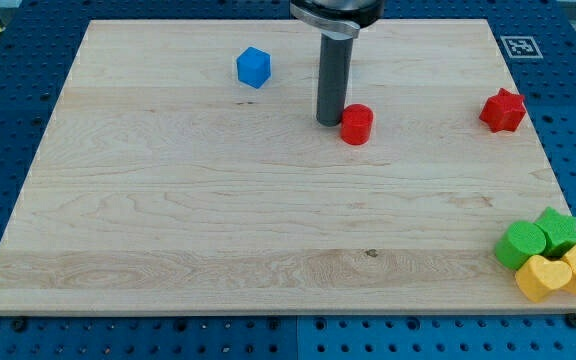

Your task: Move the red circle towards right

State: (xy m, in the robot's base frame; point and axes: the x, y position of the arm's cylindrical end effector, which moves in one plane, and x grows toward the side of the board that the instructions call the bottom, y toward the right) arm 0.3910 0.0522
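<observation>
Red circle [356, 125] looks small, light, hard; slid easily on bench [168, 220]. My tip [329, 122] pressed against its left side. No jaws fitted.

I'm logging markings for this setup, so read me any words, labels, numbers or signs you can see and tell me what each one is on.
There is no readable text anywhere in the view.
The only sign is a black-and-white square marker at the wooden board's top right corner; it is a pattern, not letters or numbers.
The blocks and the rod carry no labels.

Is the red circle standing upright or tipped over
Upright: the red circle sits flat on the board, round top face up, my tip at its left.
</observation>
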